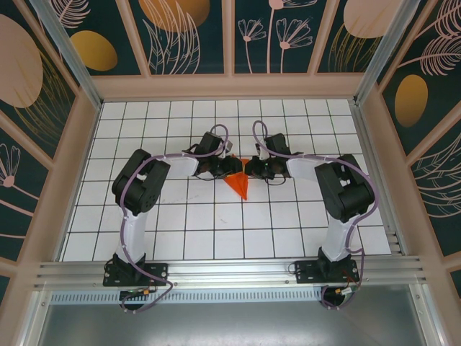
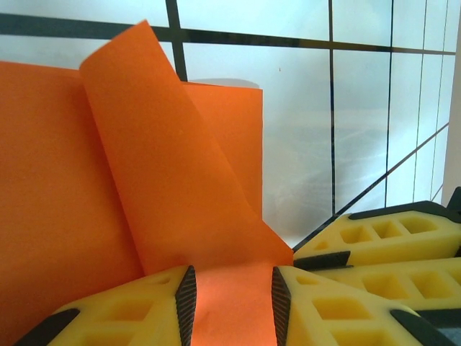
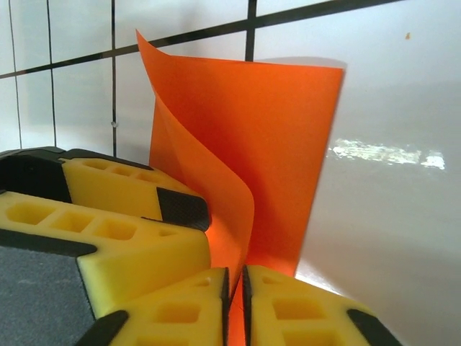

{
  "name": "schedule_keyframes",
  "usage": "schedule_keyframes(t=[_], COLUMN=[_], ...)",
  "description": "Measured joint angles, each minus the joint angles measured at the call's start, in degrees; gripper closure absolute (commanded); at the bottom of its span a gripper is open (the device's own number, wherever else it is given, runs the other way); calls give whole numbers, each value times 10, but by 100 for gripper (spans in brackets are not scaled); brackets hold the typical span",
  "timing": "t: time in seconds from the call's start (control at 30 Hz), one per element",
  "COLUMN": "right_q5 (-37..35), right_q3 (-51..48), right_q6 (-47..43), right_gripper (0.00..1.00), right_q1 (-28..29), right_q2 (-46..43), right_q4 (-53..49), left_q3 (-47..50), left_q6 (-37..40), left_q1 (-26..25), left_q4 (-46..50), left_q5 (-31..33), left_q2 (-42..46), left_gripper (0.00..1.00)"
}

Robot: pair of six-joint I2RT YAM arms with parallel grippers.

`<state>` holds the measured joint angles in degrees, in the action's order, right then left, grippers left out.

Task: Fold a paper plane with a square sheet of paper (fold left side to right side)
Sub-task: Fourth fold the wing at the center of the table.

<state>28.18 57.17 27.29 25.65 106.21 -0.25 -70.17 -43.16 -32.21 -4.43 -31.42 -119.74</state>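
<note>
My left gripper (image 2: 232, 285) is open. Its jaws are wide apart, and a strip of the paper (image 2: 65, 180) lies between them. A flap of it curls up just in front. My right gripper (image 3: 235, 288) is pinched on the paper's edge, with just a thin orange line showing between its jaws. The paper stands up and bends there. From above, both grippers meet in the middle of the table (image 1: 216, 231), and the paper is an orange pointed shape right between them.
</note>
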Motion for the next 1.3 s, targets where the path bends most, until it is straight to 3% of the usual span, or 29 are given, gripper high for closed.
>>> schedule_keyframes(t=[0.17,0.43,0.6,1.3], right_q5=[-10,32,54,34], right_q3=[0,-34,-75,-92], right_q6=[-7,7,22,17], right_gripper=[70,86,87,87], right_q1=[-2,17,55,61], right_q2=[-42,-141,-119,-67], right_q4=[-29,-14,-9,-10], left_q3=[0,-2,-5,-9], left_q6=[0,0,0,6], left_q1=[0,0,0,-1], left_q4=[1,5,10,17], left_q5=[3,4,4,9], left_q2=[0,0,-1,-1], left_gripper=[64,64,64,64])
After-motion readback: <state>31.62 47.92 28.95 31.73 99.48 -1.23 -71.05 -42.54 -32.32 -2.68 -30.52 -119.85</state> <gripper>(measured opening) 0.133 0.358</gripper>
